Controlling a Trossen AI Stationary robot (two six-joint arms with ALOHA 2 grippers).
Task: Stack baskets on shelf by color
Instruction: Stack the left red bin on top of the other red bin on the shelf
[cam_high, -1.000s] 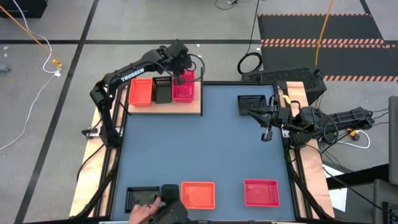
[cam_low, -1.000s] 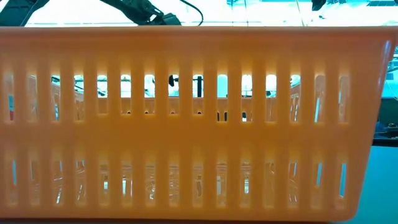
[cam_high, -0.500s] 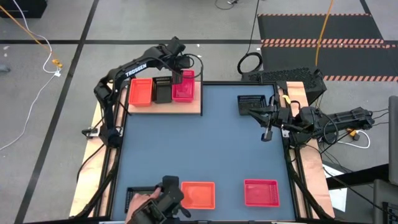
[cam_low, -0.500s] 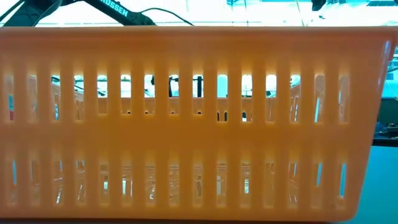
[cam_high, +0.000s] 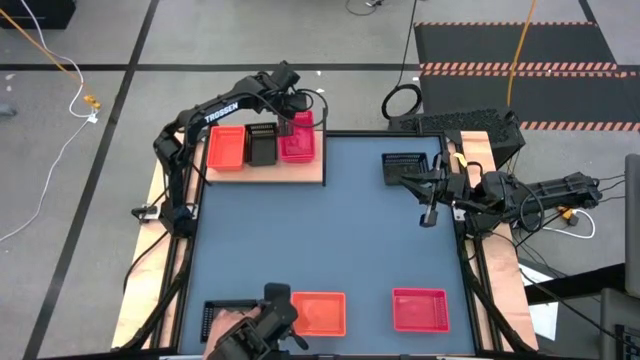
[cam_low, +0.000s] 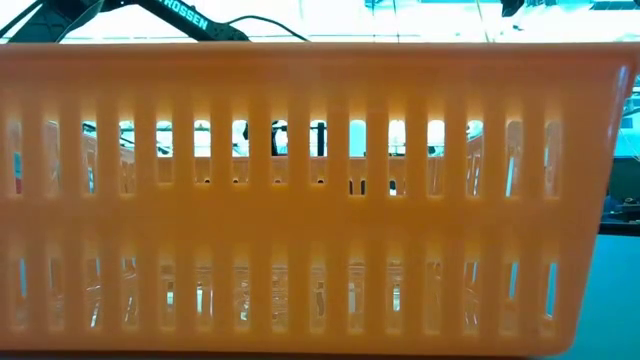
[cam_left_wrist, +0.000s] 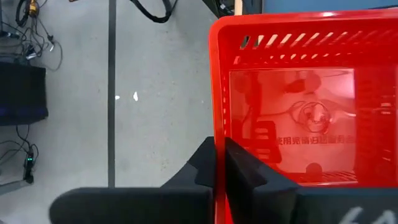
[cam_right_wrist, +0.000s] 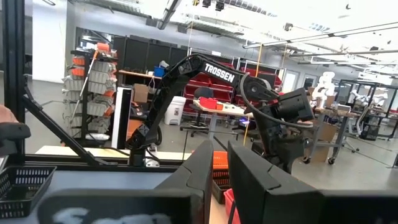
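The light-wood shelf (cam_high: 312, 172) stands at the table's far left corner and carries an orange basket (cam_high: 227, 147), a black basket (cam_high: 262, 147) and a pink-red basket (cam_high: 297, 142) side by side. My left gripper (cam_high: 294, 118) (cam_left_wrist: 219, 148) is shut on the pink-red basket (cam_left_wrist: 292, 118) at its far end. My right gripper (cam_high: 430, 216) (cam_right_wrist: 219, 163) hangs slightly open over the table's right side, just near of a black basket (cam_high: 404, 165). Another black basket (cam_high: 225, 312), an orange one (cam_high: 320, 312) and a pink-red one (cam_high: 420, 308) lie on the table along its near edge. My left gripper has the pink-red basket by the rim of its far short wall (cam_left_wrist: 219, 112), near a corner. One finger (cam_left_wrist: 249, 177) is inside the basket and one (cam_left_wrist: 202, 168) outside, coming from above. The basket is level over the shelf's right end; whether it rests there I cannot tell.
A person's bare hand (cam_high: 255, 335) is at the near edge, over the black basket. The orange basket's slotted wall (cam_low: 320, 200) fills the low view. The middle of the blue-grey tabletop (cam_high: 330, 240) is bare. Cables and a black mat lie on the floor beyond.
My left arm has moved down slightly at the shelf, and its gripper has just shut on the pink-red basket. The person's hand at the near edge is still over the black basket.
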